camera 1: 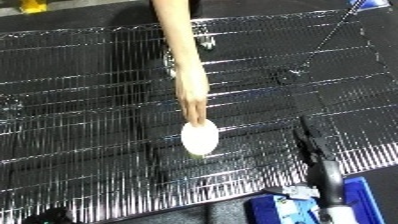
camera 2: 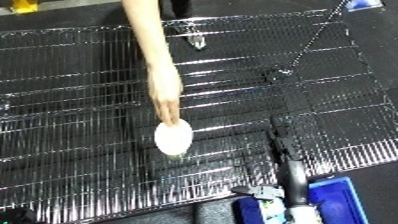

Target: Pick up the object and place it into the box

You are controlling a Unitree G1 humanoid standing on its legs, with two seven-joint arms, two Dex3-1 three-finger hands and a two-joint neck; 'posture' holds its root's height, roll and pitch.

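A person's hand [camera 1: 191, 102] sets the white object [camera 1: 200, 138] on the wire shelf [camera 1: 80, 100]; the right robot hand [camera 1: 311, 145], finger state unclear, should wait before carrying it to the blue bin [camera 1: 362, 192]

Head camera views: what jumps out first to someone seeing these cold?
A person's bare arm reaches down from the top edge, its hand at a white oval object lying mid-frame on the shiny wire rack. At the lower right, the robot's right hand stretches onto the rack, with its forearm over a blue bin in the corner.
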